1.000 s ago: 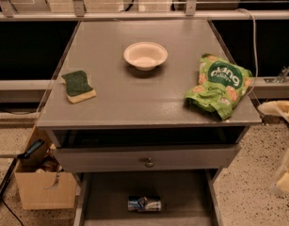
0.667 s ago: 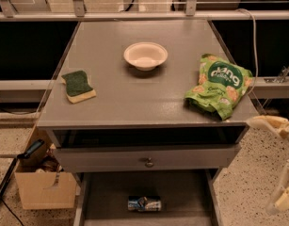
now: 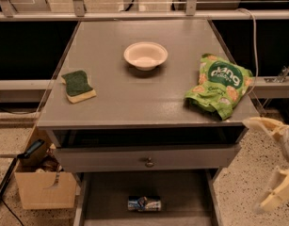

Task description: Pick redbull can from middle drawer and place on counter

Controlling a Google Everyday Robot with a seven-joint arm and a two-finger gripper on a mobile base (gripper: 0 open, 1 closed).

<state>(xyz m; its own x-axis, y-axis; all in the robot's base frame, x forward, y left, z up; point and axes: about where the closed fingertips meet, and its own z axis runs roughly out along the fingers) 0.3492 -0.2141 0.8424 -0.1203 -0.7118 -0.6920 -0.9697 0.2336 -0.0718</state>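
Observation:
The redbull can (image 3: pixel 144 203), blue and silver, lies on its side on the dark floor of the open middle drawer (image 3: pixel 111 197) at the bottom centre. The gray counter (image 3: pixel 134 95) spans the top of the cabinet. My gripper (image 3: pixel 271 164) is at the right edge, beside the counter's front right corner, to the right of and above the can. Its two cream fingers stand wide apart, one at counter height (image 3: pixel 264 124) and one lower (image 3: pixel 276 192), with nothing between them.
On the counter are a white bowl (image 3: pixel 145 55) at centre back, a green-topped sponge (image 3: pixel 78 85) at left and a green snack bag (image 3: pixel 218 85) at right. A closed drawer front with a round knob (image 3: pixel 148 162) is above the open drawer. A cardboard box (image 3: pixel 43 187) stands on the floor at left.
My gripper has moved left and down from the right edge toward the cabinet's front right corner. The can and the counter items have not moved.

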